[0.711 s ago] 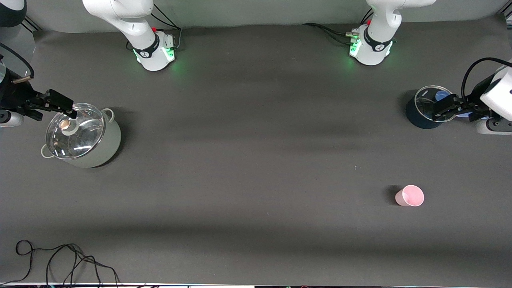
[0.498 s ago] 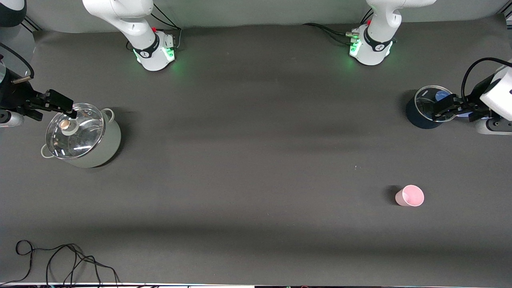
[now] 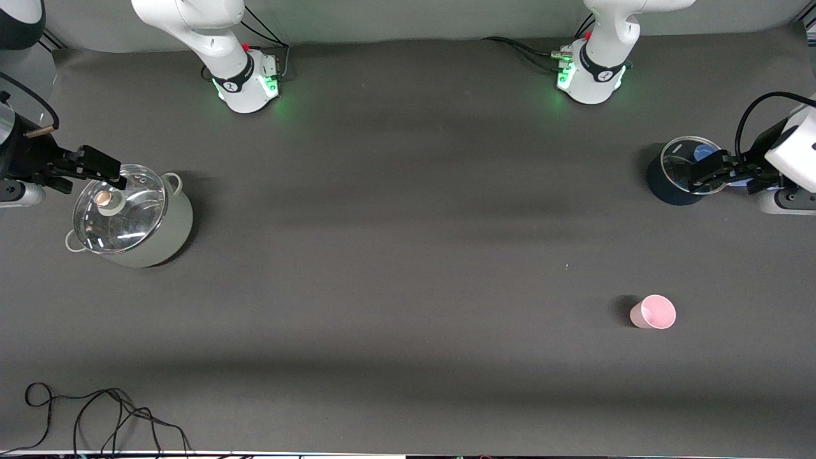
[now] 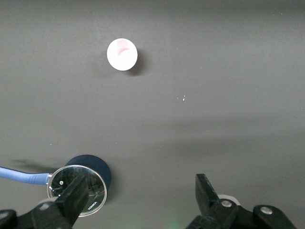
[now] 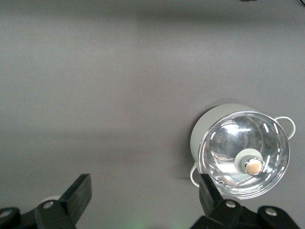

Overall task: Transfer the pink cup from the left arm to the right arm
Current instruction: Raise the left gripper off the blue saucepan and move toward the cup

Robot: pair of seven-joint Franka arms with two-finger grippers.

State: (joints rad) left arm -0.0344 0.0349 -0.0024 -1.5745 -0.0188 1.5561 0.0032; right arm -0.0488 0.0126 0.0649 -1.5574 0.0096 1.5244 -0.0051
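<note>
The pink cup (image 3: 653, 312) stands alone on the dark table, nearer to the front camera than the dark blue pot, toward the left arm's end. It also shows in the left wrist view (image 4: 122, 54), well clear of the fingers. My left gripper (image 3: 701, 172) hangs open and empty over the dark blue pot's rim; in the left wrist view (image 4: 140, 193) its jaws stand wide apart. My right gripper (image 3: 102, 171) is open and empty over the edge of the pale pot's glass lid, and it also shows in the right wrist view (image 5: 143, 193).
A dark blue pot (image 3: 663, 185) with a glass lid (image 4: 76, 191) and a blue handle (image 4: 19, 175) stands at the left arm's end. A pale green pot (image 3: 169, 239) with a glass lid (image 5: 243, 155) stands at the right arm's end. A black cable (image 3: 95, 414) lies by the table edge nearest the front camera.
My right gripper has come down slightly over the pale pot. The left arm and the pink cup have not moved.
</note>
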